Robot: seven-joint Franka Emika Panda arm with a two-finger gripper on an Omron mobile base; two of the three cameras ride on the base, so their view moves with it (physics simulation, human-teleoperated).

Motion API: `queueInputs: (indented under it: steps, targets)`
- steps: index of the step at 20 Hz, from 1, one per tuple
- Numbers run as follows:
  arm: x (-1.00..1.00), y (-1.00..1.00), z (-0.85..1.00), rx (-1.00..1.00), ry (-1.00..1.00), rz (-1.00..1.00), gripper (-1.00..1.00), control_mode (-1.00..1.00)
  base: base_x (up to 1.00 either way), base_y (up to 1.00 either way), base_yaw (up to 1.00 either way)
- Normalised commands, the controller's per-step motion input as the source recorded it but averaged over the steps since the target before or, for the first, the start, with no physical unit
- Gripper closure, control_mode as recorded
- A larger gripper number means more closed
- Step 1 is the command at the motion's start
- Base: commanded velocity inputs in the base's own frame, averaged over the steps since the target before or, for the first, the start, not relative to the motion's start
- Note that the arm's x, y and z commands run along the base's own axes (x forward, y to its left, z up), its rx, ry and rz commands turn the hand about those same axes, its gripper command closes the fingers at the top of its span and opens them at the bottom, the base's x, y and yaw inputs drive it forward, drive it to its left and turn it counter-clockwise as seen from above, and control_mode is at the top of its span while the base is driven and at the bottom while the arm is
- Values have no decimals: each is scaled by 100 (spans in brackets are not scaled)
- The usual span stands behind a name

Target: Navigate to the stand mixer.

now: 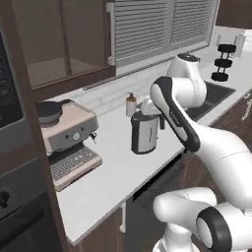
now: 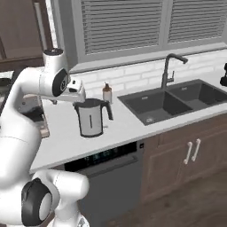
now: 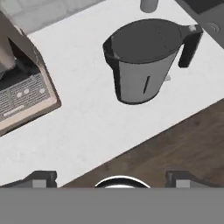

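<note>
The stand mixer is out of view. My gripper (image 3: 113,178) hangs open and empty above the counter's front edge, its two dark fingertips (image 3: 43,177) wide apart. Just ahead of it stands a steel kettle (image 3: 144,61) with a dark lid and handle, also seen mid-counter (image 1: 144,133) (image 2: 91,117). My hand hovers just above and left of the kettle in the right base view. A boxy beige espresso machine (image 1: 69,140) (image 3: 22,92) sits to the kettle's left.
A dark double sink (image 2: 177,99) with a faucet (image 2: 168,71) lies right of the kettle. A soap bottle (image 2: 107,93) stands by the wall. A black stacked object (image 1: 224,61) sits past the sink. A dishwasher (image 2: 106,170) is under the counter, an oven column (image 1: 19,197) at the far left.
</note>
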Motion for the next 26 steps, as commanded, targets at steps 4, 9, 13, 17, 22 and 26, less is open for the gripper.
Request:
queueInputs:
  steps: [4, 9, 13, 17, 22, 26]
  targets:
    - [0, 0, 0, 0, 0, 0, -100, 100, -13, 0, -92]
    - [0, 0, 0, 0, 0, 0, -100, 100, -1, 0, -95]
    - [0, 0, 0, 0, 0, 0, -100, 100, 0, 0, -94]
    - [0, 0, 0, 0, 0, 0, -100, 100, 0, 0, -90]
    - [0, 0, 0, 0, 0, 0, -100, 100, 0, -6, -82]
    - [0, 0, 0, 0, 0, 0, -100, 100, 0, -25, -78]
